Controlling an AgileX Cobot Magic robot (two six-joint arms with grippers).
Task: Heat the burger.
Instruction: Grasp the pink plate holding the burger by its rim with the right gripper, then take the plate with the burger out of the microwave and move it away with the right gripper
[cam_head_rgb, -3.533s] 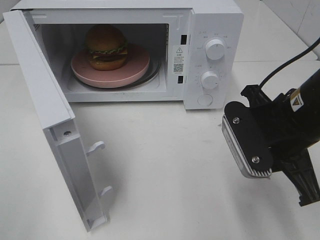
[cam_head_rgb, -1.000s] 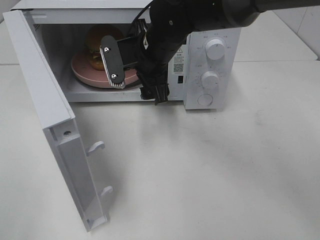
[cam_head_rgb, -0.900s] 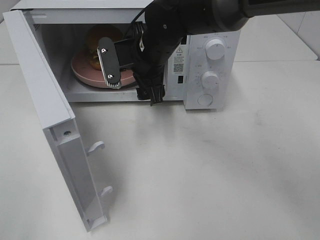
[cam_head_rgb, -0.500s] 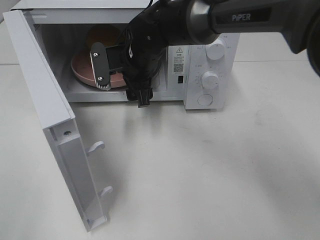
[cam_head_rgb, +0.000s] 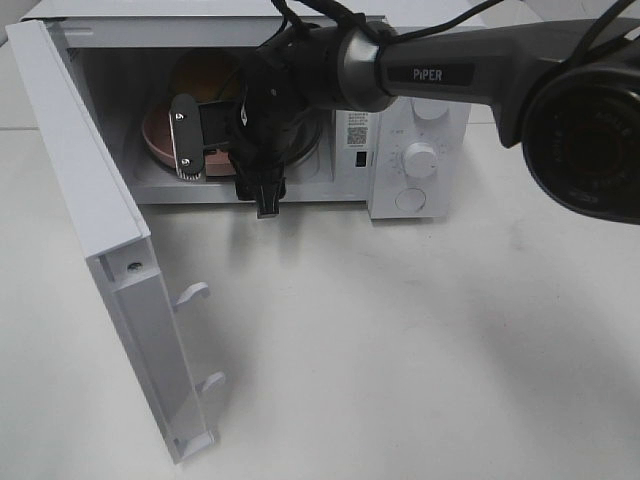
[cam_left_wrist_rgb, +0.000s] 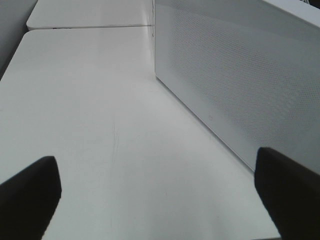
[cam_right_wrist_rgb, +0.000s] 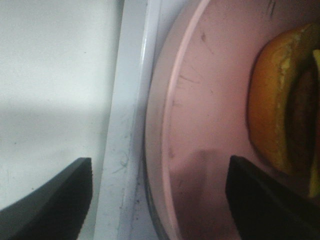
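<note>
Left wrist view: the white microwave's perforated open door (cam_left_wrist_rgb: 240, 85) stands over the white table (cam_left_wrist_rgb: 90, 125), while the left gripper's (cam_left_wrist_rgb: 160, 192) two dark fingertips (cam_left_wrist_rgb: 30, 192) sit spread wide above the tabletop.

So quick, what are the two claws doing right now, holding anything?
Left gripper: open, holding nothing, beside the microwave.
Right gripper: open, straddling the edge of the pink plate with the burger; not gripping it yet.
</note>
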